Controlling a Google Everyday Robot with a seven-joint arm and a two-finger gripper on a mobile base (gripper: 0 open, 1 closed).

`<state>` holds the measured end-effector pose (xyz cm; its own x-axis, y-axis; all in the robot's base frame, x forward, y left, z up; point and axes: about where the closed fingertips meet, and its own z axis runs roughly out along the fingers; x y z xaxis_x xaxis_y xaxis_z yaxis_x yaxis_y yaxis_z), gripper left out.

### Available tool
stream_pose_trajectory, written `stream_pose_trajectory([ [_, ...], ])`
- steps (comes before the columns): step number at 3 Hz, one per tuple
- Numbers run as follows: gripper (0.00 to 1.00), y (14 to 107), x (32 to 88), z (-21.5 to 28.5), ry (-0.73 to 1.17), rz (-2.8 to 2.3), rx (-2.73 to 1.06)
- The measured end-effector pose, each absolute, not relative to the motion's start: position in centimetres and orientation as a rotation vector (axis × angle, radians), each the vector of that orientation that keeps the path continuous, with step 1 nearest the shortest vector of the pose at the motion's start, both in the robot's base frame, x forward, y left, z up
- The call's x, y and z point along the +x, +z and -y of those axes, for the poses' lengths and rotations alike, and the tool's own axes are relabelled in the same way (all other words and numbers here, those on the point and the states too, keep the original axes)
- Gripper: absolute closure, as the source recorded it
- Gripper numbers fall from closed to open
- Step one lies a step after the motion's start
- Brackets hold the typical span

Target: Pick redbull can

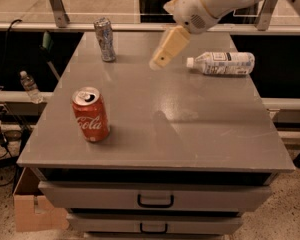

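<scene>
The redbull can [105,39] is a slim silver-grey can with bluish markings, standing upright at the far left of the grey table [155,134]. My gripper [161,60] hangs above the far middle of the table on the white arm, to the right of the can and apart from it. It holds nothing that I can see.
A red Coca-Cola can [91,115] stands at the front left. A clear plastic bottle [221,63] with a white cap lies on its side at the far right. Drawers [155,200] sit under the table front. A cardboard box [32,206] is on the floor at left.
</scene>
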<state>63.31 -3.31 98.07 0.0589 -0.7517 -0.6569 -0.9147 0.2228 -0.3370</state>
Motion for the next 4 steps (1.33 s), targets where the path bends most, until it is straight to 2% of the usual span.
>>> stream_pose_trajectory([
  [2,0.0,96.9,73.1,-1.7,0.386,-1.623,-1.328],
  [4,0.0,93.6,79.3,-8.4,0.556,-1.613,-1.255],
])
